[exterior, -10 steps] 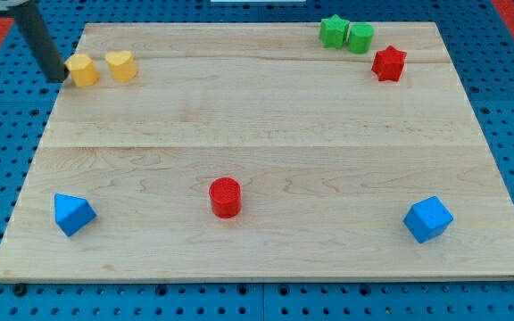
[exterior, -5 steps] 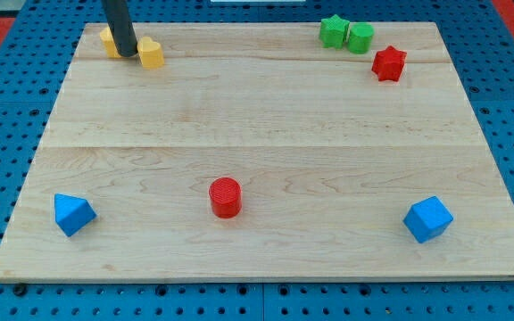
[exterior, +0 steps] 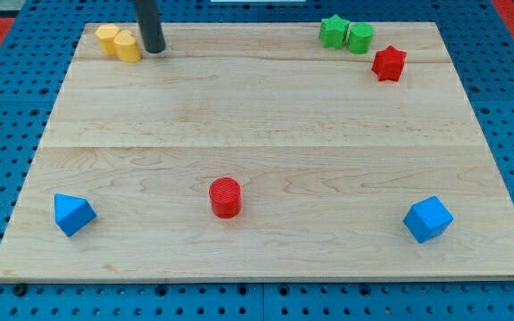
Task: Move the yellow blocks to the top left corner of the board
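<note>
Yellow blocks [exterior: 119,42]: two, touching each other, at the board's [exterior: 257,134] top left corner. My tip [exterior: 155,50] stands just beside them on the view's right. It is a bare rod, grasping nothing.

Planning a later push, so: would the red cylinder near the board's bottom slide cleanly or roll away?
The red cylinder stands upright on a flat end, so it would probably slide rather than roll. It looks squat, so tipping seems unlikely. Its round side may slip off my tip if struck off-centre.
</note>
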